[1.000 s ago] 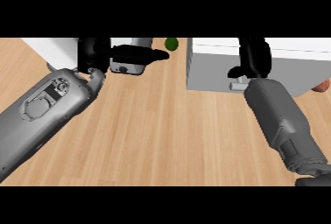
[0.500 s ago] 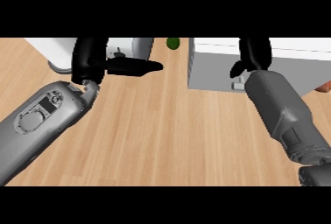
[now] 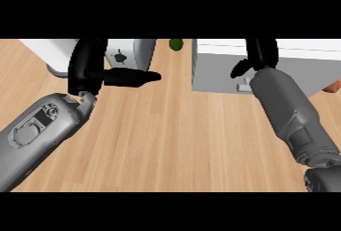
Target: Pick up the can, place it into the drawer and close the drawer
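The counter (image 3: pixel 173 135) is light wood, seen from steeply above. At the far right stands the drawer (image 3: pixel 293 67), a grey and white box whose near face carries a small handle just left of the right forearm. The right forearm (image 3: pixel 290 113) runs from the near right corner up to that face, and the right hand (image 3: pixel 256 56) lies over the drawer's front edge; one black finger bends down to the left toward the handle, but whether the hand is spread or curled round anything cannot be told. At the far left the left forearm (image 3: pixel 40 135) comes in from the near left corner. The left hand (image 3: pixel 90 67) points away toward the far edge, its thumb sticking out to the right over the wood and its fingers lying long and fairly straight, apart from the thumb, with nothing held between them. Just beyond that hand sits a silver appliance (image 3: pixel 130 52) with a dark knob on its face, partly hidden by the hand. A small green thing (image 3: pixel 176 43) lies at the far edge between the appliance and the drawer. The can shows nowhere in this view.
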### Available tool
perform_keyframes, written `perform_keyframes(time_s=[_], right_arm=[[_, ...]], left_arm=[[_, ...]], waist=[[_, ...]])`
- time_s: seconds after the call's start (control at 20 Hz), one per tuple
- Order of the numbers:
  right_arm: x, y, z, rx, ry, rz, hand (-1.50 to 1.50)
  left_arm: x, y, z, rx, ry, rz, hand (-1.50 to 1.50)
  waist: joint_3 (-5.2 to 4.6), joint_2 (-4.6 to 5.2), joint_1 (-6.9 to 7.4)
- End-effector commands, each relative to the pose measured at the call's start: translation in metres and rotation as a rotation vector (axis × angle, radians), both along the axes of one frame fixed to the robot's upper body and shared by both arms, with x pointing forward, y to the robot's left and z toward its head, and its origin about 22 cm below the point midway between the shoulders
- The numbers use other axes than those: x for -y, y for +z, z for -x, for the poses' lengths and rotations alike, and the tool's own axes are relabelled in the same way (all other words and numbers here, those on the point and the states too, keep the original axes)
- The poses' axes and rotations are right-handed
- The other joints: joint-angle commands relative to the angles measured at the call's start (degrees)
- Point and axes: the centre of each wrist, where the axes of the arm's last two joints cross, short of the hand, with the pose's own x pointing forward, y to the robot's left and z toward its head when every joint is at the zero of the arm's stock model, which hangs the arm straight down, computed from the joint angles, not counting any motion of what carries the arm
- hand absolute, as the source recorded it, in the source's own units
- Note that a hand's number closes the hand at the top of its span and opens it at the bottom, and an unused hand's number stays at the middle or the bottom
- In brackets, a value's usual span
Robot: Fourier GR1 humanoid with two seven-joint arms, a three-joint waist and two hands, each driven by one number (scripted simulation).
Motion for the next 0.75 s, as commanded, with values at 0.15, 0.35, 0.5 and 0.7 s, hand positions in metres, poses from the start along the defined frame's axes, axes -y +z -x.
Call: perform_keyframes(time_s=[0.15,0.35,0.5,0.7], right_arm=[[-0.029,0.032,-0.011,0.091,0.088,-0.342,-1.50],[-0.041,0.029,-0.010,0.078,0.121,-0.529,-1.50],[-0.047,0.025,-0.009,0.043,0.153,-0.658,-1.50],[-0.037,0.027,-0.010,0.067,0.173,-0.674,-1.50]], left_arm=[[-0.011,-0.008,0.002,0.002,0.018,0.007,-1.50],[-0.018,-0.011,0.007,-0.010,0.023,0.000,-1.50],[-0.021,-0.017,0.012,-0.014,0.031,0.009,-1.50],[-0.020,-0.029,0.022,-0.015,0.040,0.016,-1.50]], waist=[[0.05,-0.08,0.75],[0.01,-0.77,0.02],[-0.06,-1.06,-0.74],[-0.11,-0.96,-1.12]])
